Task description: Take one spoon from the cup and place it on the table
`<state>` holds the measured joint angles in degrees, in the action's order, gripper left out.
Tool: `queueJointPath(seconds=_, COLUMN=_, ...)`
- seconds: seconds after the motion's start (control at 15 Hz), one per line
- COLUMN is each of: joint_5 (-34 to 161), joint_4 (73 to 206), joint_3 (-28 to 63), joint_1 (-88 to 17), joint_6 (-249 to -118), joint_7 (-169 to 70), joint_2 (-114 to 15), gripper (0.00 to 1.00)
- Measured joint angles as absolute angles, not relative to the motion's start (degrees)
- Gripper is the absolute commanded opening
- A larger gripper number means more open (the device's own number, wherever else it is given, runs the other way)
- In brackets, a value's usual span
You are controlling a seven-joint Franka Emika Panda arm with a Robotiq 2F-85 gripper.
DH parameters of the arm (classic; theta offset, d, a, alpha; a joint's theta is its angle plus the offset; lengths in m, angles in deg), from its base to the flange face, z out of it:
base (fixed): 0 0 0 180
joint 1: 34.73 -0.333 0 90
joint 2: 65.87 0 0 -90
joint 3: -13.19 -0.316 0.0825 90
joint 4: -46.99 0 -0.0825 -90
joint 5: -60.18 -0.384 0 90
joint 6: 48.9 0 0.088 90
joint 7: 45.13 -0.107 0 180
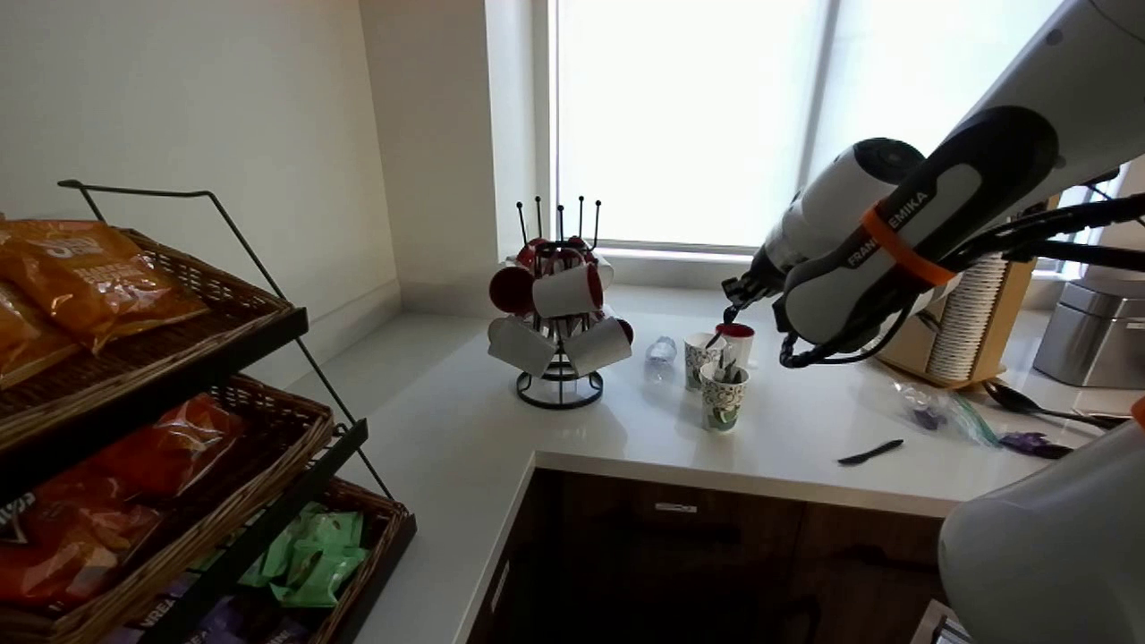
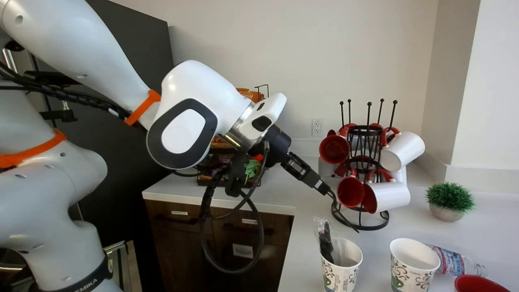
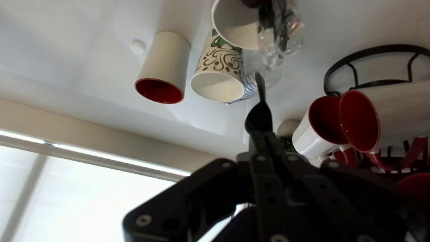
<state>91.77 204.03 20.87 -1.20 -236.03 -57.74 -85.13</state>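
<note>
My gripper [image 1: 739, 292] is shut on a black plastic spoon [image 1: 730, 315], held by its bowl end with the handle slanting down. The spoon also shows in an exterior view [image 2: 344, 220] and in the wrist view [image 3: 260, 116]. The gripper [image 2: 327, 189] holds it in the air above the table [image 1: 617, 443]. Below it, a patterned paper cup [image 2: 342, 271] holds dark cutlery in clear plastic wrap [image 2: 325, 245]. This cup is partly cut off at the top of the wrist view [image 3: 231, 25].
Beside it stand another patterned cup [image 2: 413, 263] and a white mug with red inside [image 3: 164, 64]. A clear bottle [image 2: 456, 261] lies behind. A mug rack [image 2: 361, 225] stands nearby. A black knife [image 1: 870, 453] lies by the front edge. A snack rack [image 1: 358, 438] is at one side.
</note>
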Motion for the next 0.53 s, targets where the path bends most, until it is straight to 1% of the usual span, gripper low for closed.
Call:
queueJointPath(seconds=0.2, joint_5=91.89, joint_4=204.03, joint_3=21.43, joint_1=-1.70, joint_6=-236.03, joint_7=-58.22, joint_2=-86.40, gripper=0.01)
queueJointPath(seconds=0.33, joint_5=92.30, joint_4=204.02, joint_3=20.84, joint_1=-0.11, joint_6=-236.25, joint_7=-58.39, joint_2=-87.47, gripper=0.01)
queueJointPath(seconds=0.53, joint_5=92.47, joint_4=204.03, joint_3=16.95, joint_1=9.24, joint_6=-240.28, joint_7=-58.30, joint_2=-88.57, gripper=0.01)
